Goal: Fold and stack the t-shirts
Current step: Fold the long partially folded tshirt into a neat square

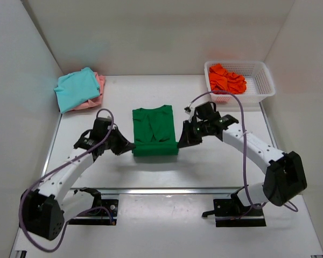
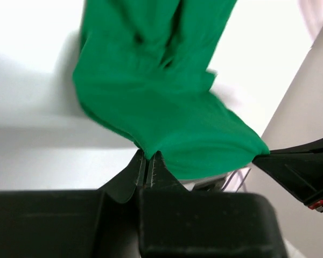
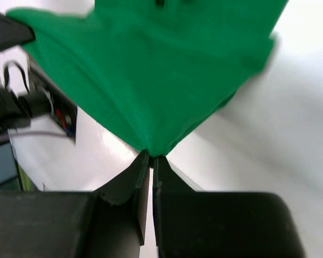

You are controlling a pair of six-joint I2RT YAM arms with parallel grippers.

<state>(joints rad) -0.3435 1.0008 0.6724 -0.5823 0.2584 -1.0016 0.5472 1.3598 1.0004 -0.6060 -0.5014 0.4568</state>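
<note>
Midway across the bench (image 1: 204, 167), the dark green t-shirt (image 1: 153, 129) lies part-folded, its near corners pinched by the left tool (image 1: 130, 146) and right tool (image 1: 181, 143), both pressed on thin cloth. Uneven lifting could skew the fold, or a corner could slip free.

Basket (image 1: 262, 88) far right, open table (image 1: 204, 161) nearside

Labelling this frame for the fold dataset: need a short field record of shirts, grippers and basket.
green t-shirt: centre, partly folded, collar end far, near edge held between the grippers
left gripper: shut on its near-left corner
right gripper: shut on its near-right corner
teal t-shirt: folded, far left, on top of the pink t-shirt
orange t-shirt: crumpled in the white mesh basket, far right
</note>
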